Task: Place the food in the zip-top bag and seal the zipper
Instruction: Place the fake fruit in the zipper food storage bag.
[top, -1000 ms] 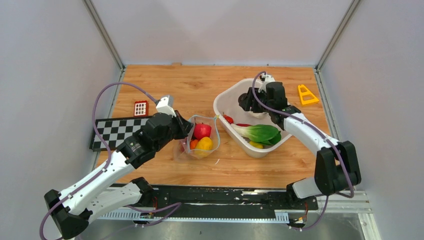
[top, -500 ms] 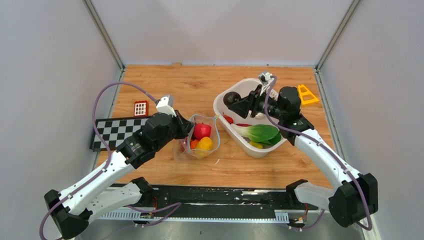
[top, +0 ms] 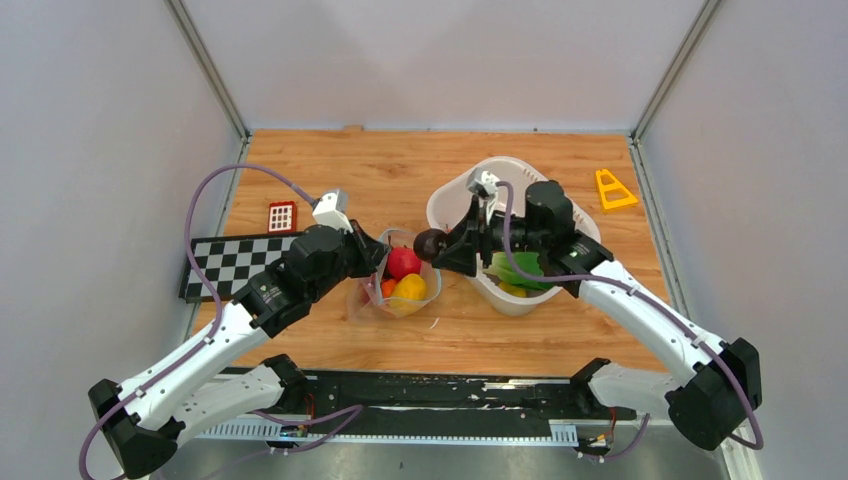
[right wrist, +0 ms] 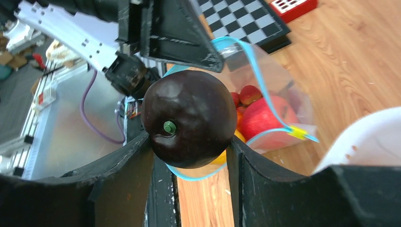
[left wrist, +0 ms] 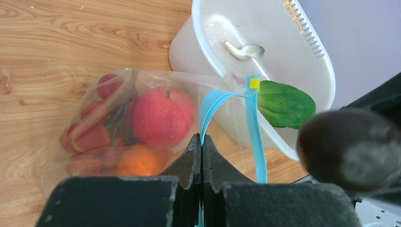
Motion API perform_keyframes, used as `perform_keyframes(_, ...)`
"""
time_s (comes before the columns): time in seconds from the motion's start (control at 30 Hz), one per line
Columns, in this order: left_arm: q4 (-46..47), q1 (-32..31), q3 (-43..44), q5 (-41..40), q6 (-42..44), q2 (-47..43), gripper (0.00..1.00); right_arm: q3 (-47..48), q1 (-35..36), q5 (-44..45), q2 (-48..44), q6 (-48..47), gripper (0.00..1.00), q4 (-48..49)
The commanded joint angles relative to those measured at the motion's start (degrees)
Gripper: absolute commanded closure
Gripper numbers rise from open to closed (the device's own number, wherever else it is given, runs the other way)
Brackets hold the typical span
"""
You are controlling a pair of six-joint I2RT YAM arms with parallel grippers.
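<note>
My right gripper (right wrist: 189, 140) is clamped on the dark plum (right wrist: 189, 117). It hangs near the open mouth of the bag (right wrist: 279, 80), on the side where the white basket (left wrist: 265, 23) stands. My left gripper (left wrist: 202, 150) is pinched tight on the blue zipper (left wrist: 256, 137) and holds the mouth up. The apple (left wrist: 163, 116) and the tangerine (left wrist: 139, 163) lie inside, so I think there is not much free room. To do this well, I should bring the plum over the middle of the opening and lower it past the zipper, and only then let go. If it strikes the rim, the bag may fold shut, or the plum may roll away on the table (top: 350, 170).
</note>
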Motion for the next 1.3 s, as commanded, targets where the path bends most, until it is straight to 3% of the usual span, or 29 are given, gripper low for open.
perform_keyframes(0.0,3.0,0.0,1.5,0.1,0.5,-0.5,1.0,6.0,5.6,2.6,1.9,-10.6,0.63,-10.7)
perform_keyframes(0.27,2.8,0.0,1.4,-0.2,0.4,-1.5,1.0,13.2,14.3,20.8,9.4,-16.7,0.62,-20.1)
perform_keyframes(0.6,2.0,0.0,0.7,-2.3,0.1,-3.2,1.0,19.5,22.9,34.5,17.3,-21.0,0.58,-25.1)
perform_keyframes(0.7,1.9,0.0,0.8,-2.5,0.1,-3.2,1.0,20.4,23.8,35.7,18.9,-21.2,0.53,-24.9)
perform_keyframes(0.97,1.2,0.0,0.8,-4.4,-0.3,-3.8,1.0,18.9,24.3,30.5,17.7,-21.1,0.24,-20.5)
perform_keyframes(1.1,1.0,0.0,0.7,-4.6,-0.5,-3.8,1.0,17.8,24.4,29.1,16.4,-20.6,0.22,-18.7)
perform_keyframes(1.27,0.8,0.0,0.6,-4.8,-0.6,-4.0,1.0,16.7,24.3,29.2,12.9,-20.6,0.25,-17.2)
